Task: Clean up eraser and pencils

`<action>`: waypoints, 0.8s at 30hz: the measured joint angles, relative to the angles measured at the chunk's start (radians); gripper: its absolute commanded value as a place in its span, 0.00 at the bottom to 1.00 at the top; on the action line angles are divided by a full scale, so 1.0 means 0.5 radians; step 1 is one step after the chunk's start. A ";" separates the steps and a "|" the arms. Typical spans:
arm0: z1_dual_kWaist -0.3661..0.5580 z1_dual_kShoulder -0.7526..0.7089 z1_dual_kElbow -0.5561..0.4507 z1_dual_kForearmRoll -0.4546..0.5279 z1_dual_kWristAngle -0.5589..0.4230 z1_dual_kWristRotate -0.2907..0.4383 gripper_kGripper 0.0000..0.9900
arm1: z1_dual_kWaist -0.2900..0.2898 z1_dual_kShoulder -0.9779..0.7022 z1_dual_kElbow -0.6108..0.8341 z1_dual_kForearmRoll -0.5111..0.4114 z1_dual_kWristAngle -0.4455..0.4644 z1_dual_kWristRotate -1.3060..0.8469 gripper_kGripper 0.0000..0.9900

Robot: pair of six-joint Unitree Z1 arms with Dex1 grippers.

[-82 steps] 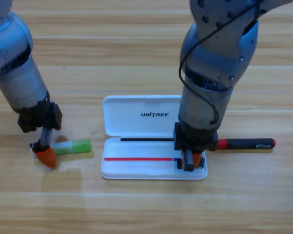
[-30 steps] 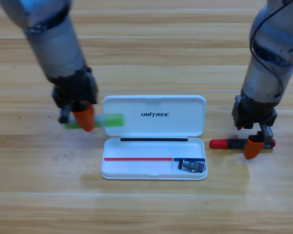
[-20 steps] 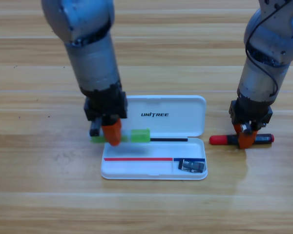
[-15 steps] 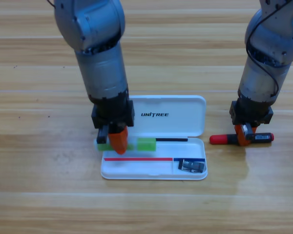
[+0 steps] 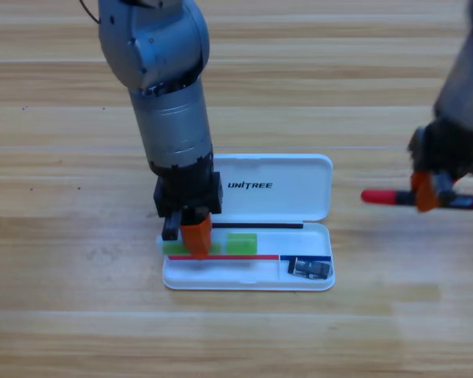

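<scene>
**Q:** High view first: what is each arm doing around the white case (image 5: 268,175)?

**A:** The left gripper (image 5: 191,238) is standing over the left end of the case's tray and is clamping the green pencil (image 5: 240,242). The pencil is lying along the tray, its left end at the tray's left edge. I think it is being held lengthwise because only in this direction can it fit in the long compartment. The right gripper (image 5: 427,189) is to the right of the case, well apart from it, and is grasping the red pencil (image 5: 380,196) near its black end. The pencil is lying level, nearly parallel to the case, and seems to be off the table (image 5: 63,315). Probably it is being held like this so it can go into the tray in the same direction.

**Q:** And the eraser?

**A:** The eraser (image 5: 310,268) is lying in the small compartment at the right end of the tray, near the front wall. No gripper is touching it.

**Q:** How many things are you counting?

**A:** Two pencils, one green and one red. One eraser. One case, with its lid lying open at the back. Two arms, both working. I judge the eraser is done and the green pencil almost.
</scene>
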 measured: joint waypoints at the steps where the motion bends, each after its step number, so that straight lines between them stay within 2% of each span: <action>1: 0.000 0.001 0.000 0.000 -0.004 0.000 0.00 | 0.000 -0.058 0.002 0.022 0.007 0.003 0.00; 11: -0.016 0.017 0.000 0.000 -0.008 -0.027 0.00 | 0.057 -0.259 0.015 0.149 0.087 0.051 0.00; 24: -0.064 0.030 -0.021 0.000 -0.008 -0.072 0.00 | 0.136 -0.278 0.015 0.166 0.087 0.079 0.00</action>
